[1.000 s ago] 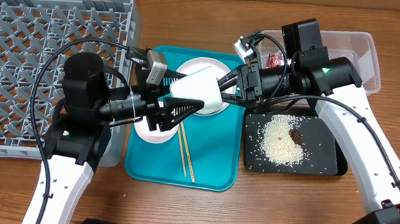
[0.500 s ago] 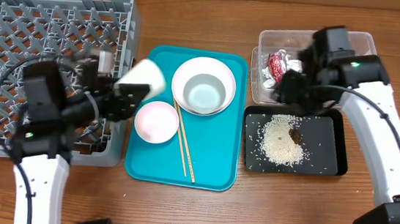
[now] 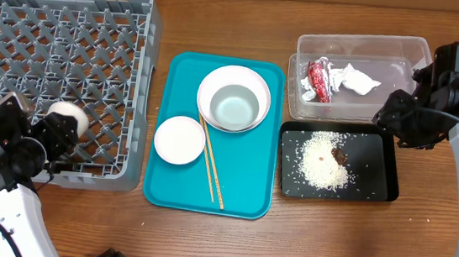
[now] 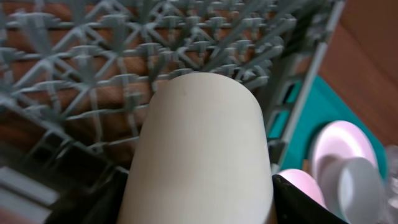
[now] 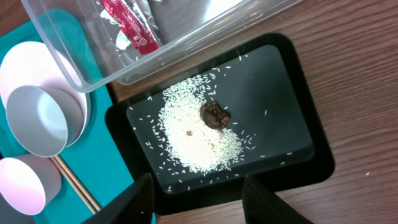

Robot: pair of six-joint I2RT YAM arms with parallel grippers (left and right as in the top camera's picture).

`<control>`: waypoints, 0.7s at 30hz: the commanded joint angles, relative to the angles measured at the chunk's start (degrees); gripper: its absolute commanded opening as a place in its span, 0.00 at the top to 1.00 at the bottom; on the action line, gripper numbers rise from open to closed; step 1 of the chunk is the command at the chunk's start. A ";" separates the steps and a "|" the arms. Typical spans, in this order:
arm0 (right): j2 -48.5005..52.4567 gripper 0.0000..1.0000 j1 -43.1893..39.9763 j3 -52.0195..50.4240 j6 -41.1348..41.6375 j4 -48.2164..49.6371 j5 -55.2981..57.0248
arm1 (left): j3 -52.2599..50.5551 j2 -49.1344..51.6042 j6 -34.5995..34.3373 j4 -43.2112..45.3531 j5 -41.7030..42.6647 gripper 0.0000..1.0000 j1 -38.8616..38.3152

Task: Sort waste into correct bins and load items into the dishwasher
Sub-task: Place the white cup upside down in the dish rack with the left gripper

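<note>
My left gripper (image 3: 60,129) is shut on the small white cup (image 3: 70,116), held on its side over the front right corner of the grey dishwasher rack (image 3: 53,36). In the left wrist view the cup (image 4: 202,137) fills the space between my fingers, above the lattice (image 4: 81,68). My right gripper (image 3: 399,119) stands open and empty over the black tray (image 5: 298,162), which holds rice (image 5: 199,137) and a brown lump (image 5: 215,115). The clear tub (image 3: 406,53) holds the red wrapper (image 3: 319,78) and the napkin (image 3: 357,80).
A teal tray (image 3: 248,194) in the middle carries the white plate (image 3: 208,84) with the grey-green bowl (image 3: 235,110) on it, the pink bowl (image 3: 179,140) and the chopsticks (image 3: 213,169). Bare wooden table lies along the front edge.
My left arm swung the cup from above the teal tray leftward to the rack. My right arm drew back to the right, uncovering the tub, and its jaws opened wider.
</note>
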 commanded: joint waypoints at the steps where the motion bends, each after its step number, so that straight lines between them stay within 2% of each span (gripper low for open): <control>1: -0.59 0.51 -0.11 0.44 -0.59 0.04 0.50 | 1.40 -0.04 -2.86 -1.05 -11.69 0.96 0.26; 11: -0.59 0.50 -0.11 0.42 -0.59 -0.37 0.50 | 1.42 0.98 -6.03 -0.70 -20.02 0.96 0.26; 16: -0.59 0.50 -0.11 0.39 -0.59 -0.90 0.50 | 2.43 5.49 -5.99 0.35 -18.84 0.96 -0.09; 21: -0.59 0.50 -0.11 0.39 -0.59 -1.03 0.48 | 8.09 12.35 -4.37 -1.25 -18.21 0.96 -3.19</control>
